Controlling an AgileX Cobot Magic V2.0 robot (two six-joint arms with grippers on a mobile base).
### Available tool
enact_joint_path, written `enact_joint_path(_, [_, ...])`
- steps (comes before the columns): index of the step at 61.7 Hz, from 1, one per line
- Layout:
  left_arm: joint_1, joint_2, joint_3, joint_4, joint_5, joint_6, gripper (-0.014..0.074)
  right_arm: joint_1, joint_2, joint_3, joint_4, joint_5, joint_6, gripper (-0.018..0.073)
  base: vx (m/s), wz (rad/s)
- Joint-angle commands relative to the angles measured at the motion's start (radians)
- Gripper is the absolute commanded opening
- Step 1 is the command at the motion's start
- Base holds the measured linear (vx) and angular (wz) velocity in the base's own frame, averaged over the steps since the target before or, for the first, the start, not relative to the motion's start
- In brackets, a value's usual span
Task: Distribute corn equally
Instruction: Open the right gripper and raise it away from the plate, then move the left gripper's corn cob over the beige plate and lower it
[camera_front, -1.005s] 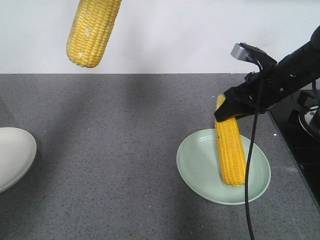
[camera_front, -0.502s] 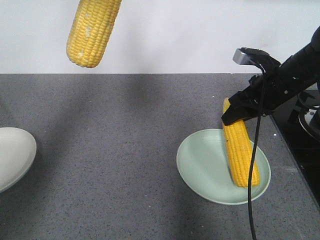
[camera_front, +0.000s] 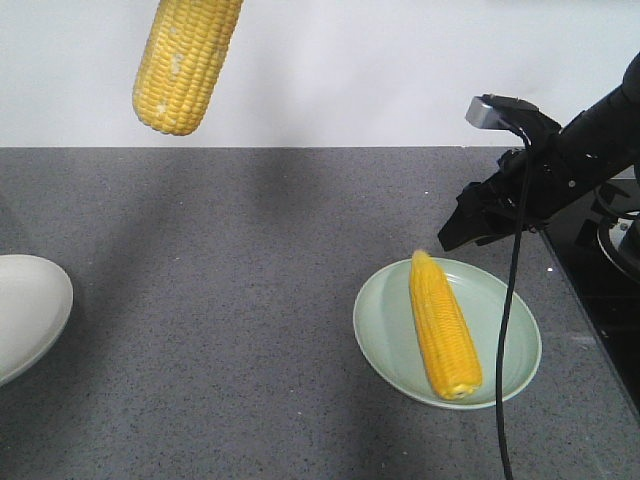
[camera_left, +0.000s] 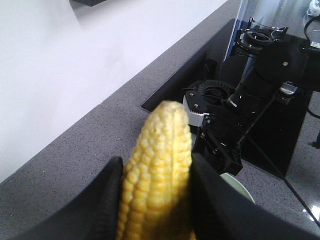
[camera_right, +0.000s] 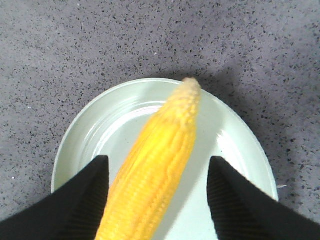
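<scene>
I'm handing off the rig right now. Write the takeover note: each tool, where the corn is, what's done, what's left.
Left tool: shut on a corn cob, held high above the grey counter.
Right tool: open, above the green plate, holding nothing.
Done: one cob lies loose on the green plate.
White plate at the left edge: no corn on the part in view.
Left: place the held cob, probably on the white plate. No other cobs are in view.

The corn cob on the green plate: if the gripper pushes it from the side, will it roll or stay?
The cob is round and tapered, so it would probably roll, curving toward its pointed end. The green plate looks glossy with a raised rim, which may stop it. It appears stiff, unlikely to bend.
</scene>
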Motion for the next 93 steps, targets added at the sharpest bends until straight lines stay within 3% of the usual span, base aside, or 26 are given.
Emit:
enact_joint_path(1, [0.000,-0.040,-0.025,-0.042,-0.028,-0.007,-0.0006,-0.003,-0.058,-0.025,0.069,0.057,-0.005,0.0389,0.00,0.00])
enact_joint_path(9, [0.000,-0.040,-0.025,-0.042,-0.028,-0.007,-0.0006,-0.006,-0.088,-0.028,0.179,0.057,-0.011,0.0304,0.00,0.00])
enact_joint_path(24, [0.000,-0.040,-0.025,-0.043,-0.028,-0.007,-0.0006,-0.006,-0.240,-0.028,0.402,0.000,-0.142,-0.0015,0.00,0.00])
enact_joint_path(35, [0.000,-0.040,-0.025,-0.042,-0.034,-0.007,-0.0006,-0.006,-0.401,-0.028,0.482,-0.073,-0.199,-0.0008,0.00,0.00])
enact_joint_path(55, [0.000,-0.041,-0.025,-0.018,-0.028,-0.054,-0.0006,-0.006,-0.640,-0.028,0.405,-0.121,-0.288,-0.0008,0.00,0.00])
enact_joint_path(62, [0.000,-0.057,-0.025,0.165,-0.028,-0.130,-0.0006,-0.006,-0.669,-0.028,0.361,-0.116,-0.286,-0.0008,0.00,0.00])
enact_joint_path(74, [0.000,-0.106,-0.025,0.666,-0.028,-0.287,-0.0006,-0.006,-0.668,-0.028,0.321,-0.106,-0.265,-0.0008,0.00,0.00])
enact_joint_path(80, [0.000,-0.132,-0.013,0.853,-0.028,-0.336,-0.0006,-0.006,-0.668,-0.028,0.321,-0.107,-0.265,-0.0008,0.00,0.00])
enact_joint_path(88, [0.027,-0.187,0.072,0.987,-0.028,-0.362,-0.0006,-0.006,-0.667,-0.028,0.321,-0.106,-0.265,-0.0008,0.00,0.00])
enact_joint_path(93, [0.069,-0.226,0.180,1.004,-0.028,-0.369,-0.0006,-0.006,-0.667,-0.028,0.321,-0.106,-0.265,-0.0008,0.00,0.00])
